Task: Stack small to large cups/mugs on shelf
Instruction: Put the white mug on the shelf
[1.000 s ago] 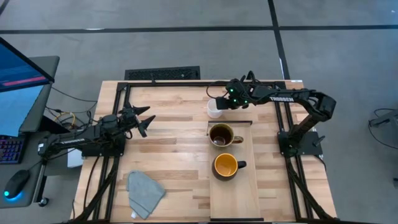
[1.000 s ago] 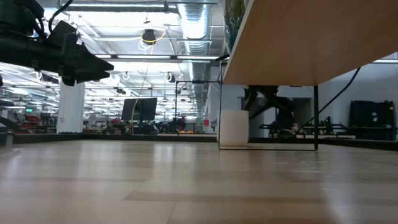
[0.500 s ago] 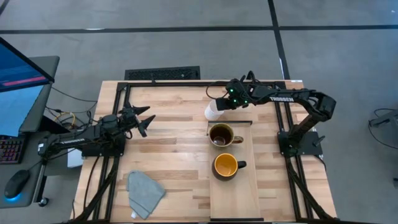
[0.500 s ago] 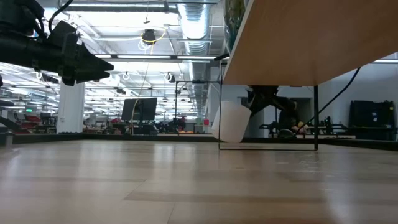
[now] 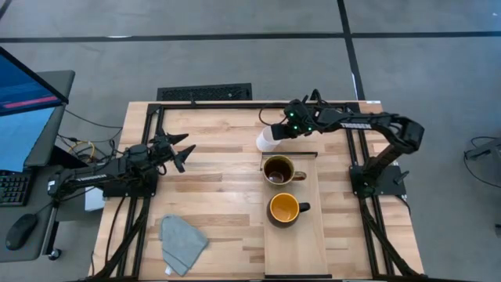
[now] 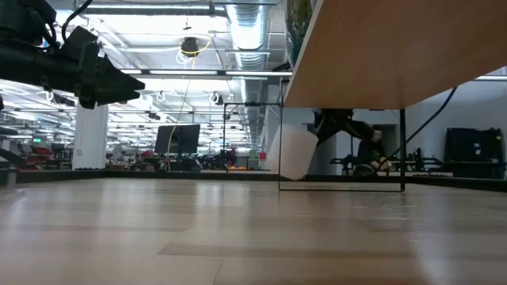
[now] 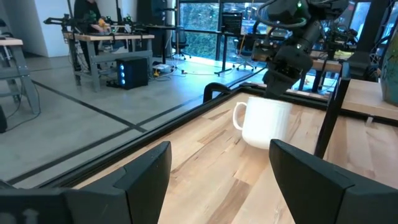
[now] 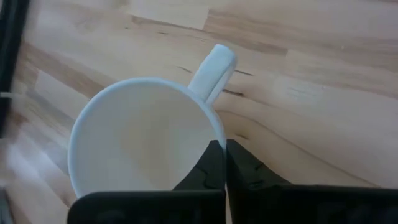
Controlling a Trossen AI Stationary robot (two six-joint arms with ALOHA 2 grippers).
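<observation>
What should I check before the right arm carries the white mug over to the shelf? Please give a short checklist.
1. Right tool pinching the white mug rim: ok.
2. Mug lifted off the tabletop: ok in the low view; it hangs tilted.
3. Free place on the shelf: ok, near end is bare.
4. Brown mug and yellow mug upright on the shelf: ok.
5. Left tool away from the path: ok, open.

Smooth glossy white mug [image 8: 140, 134], glossy brown mug [image 5: 279, 171], pale smooth wood shelf [image 5: 297, 243], striped butcher-block tabletop [image 5: 211, 196], soft grey-blue cloth [image 5: 182, 241]
</observation>
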